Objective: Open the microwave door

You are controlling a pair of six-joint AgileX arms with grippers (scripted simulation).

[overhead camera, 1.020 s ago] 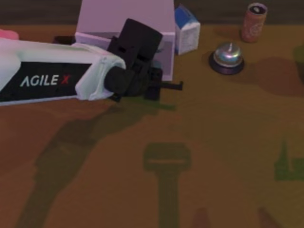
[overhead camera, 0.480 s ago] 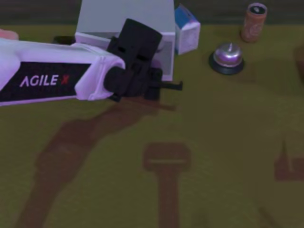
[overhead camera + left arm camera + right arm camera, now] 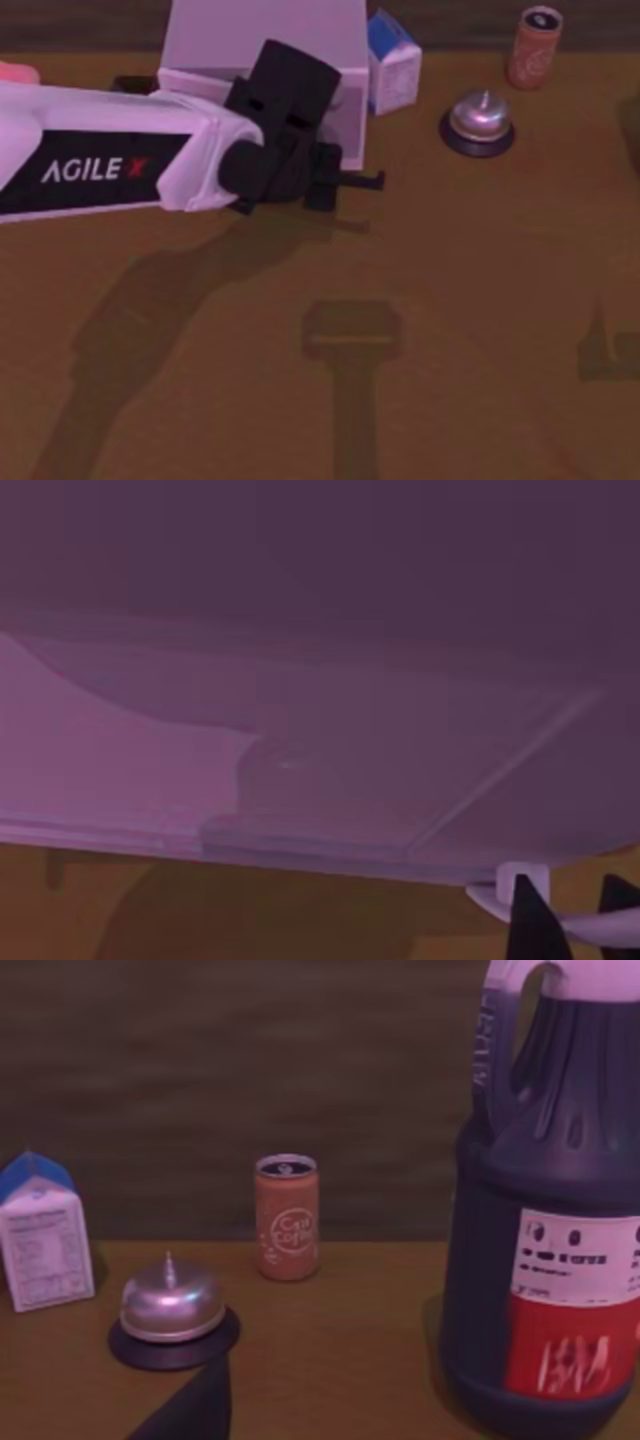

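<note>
The white boxy microwave [image 3: 260, 35] stands at the table's back, left of centre. Its door [image 3: 190, 84] faces the front, and my left arm reaches across it from the left. In the left wrist view the door [image 3: 300, 730] fills most of the picture. A white curved handle [image 3: 490, 900] sticks out at one lower corner. My left gripper [image 3: 572, 920] is shut on that handle, one dark finger on each side. In the top view, my left gripper [image 3: 365, 181] sits by the microwave's front right corner. My right gripper [image 3: 285, 1425] is parked off to the right, open, with one finger [image 3: 195, 1410] showing.
A blue-and-white milk carton [image 3: 393, 60] stands right beside the microwave. A silver call bell [image 3: 478, 120] and an orange can [image 3: 534, 45] are farther right. A dark jug [image 3: 545, 1210] with a red label stands close to the right wrist camera.
</note>
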